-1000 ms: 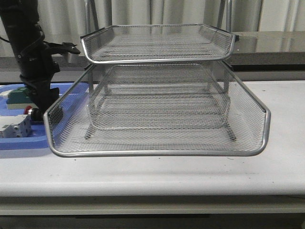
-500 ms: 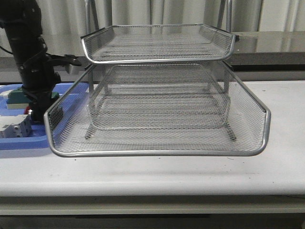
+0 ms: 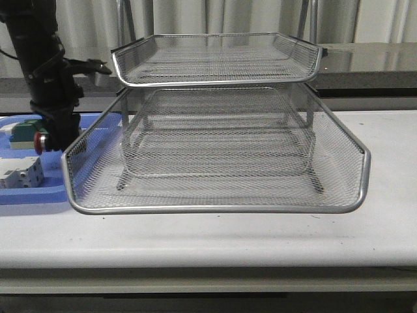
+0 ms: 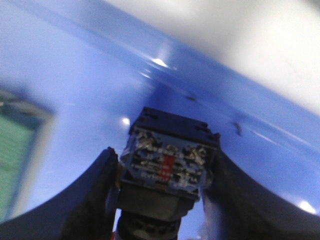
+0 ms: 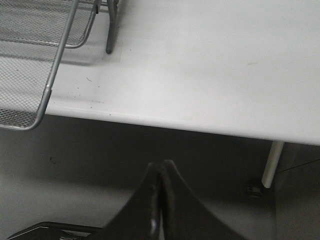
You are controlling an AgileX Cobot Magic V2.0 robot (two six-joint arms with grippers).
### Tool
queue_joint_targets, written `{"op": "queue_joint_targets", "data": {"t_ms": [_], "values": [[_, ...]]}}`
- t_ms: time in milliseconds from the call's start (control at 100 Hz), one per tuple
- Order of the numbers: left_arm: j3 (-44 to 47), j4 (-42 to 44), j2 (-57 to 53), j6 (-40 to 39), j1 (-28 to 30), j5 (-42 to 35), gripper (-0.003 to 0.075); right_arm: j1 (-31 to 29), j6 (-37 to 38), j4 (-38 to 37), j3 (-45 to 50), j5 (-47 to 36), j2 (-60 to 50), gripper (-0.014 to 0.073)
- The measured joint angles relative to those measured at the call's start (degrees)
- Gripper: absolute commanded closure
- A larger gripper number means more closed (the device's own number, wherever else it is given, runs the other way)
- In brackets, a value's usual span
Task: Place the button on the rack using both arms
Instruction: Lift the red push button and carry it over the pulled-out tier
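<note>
The button [image 3: 40, 141] shows its red head at the left gripper [image 3: 51, 140], held above the blue tray and just left of the rack's pulled-out lower tray. In the left wrist view the left gripper [image 4: 162, 167] is shut on the button [image 4: 167, 162], with the blue rear part and black body between the dark fingers [image 4: 92, 200]. The silver wire-mesh rack [image 3: 215, 150] stands at the table's middle. The right gripper [image 5: 161, 167] is shut and empty, beyond the table's front edge near a corner of the rack [image 5: 42, 95]. It is out of the front view.
A blue plastic tray [image 3: 26, 195] lies at the left and holds a green block [image 3: 26, 128] and a white breaker [image 3: 19, 175]. In the left wrist view the tray [image 4: 75, 75] fills the background. The white table [image 5: 210, 65] runs right of the rack.
The left arm has just closed its grip on the button. The red head went from the tray floor to a little above it. The rack has not moved.
</note>
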Motion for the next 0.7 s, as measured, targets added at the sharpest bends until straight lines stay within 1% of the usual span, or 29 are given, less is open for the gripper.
{"op": "queue_joint_targets", "data": {"t_ms": [120, 190, 490, 700], "values": [[-5.6, 0.1, -0.1, -4.8, 0.1, 0.3, 0.074, 0.0, 0.0, 0.0, 0.0, 0.0, 0.0, 0.0664], [-7.3, 0.1, -0.9, -6.0, 0.3, 0.4, 0.074, 0.0, 0.0, 0.0, 0.0, 0.0, 0.0, 0.0664], [-8.1, 0.2, -9.7, -7.2, 0.6, 1.3, 0.074, 0.0, 0.0, 0.0, 0.0, 0.0, 0.0, 0.0664], [-7.3, 0.2, -16.9, -11.3, 0.6, 1.7, 0.074, 0.0, 0.0, 0.0, 0.0, 0.0, 0.0, 0.0664]]}}
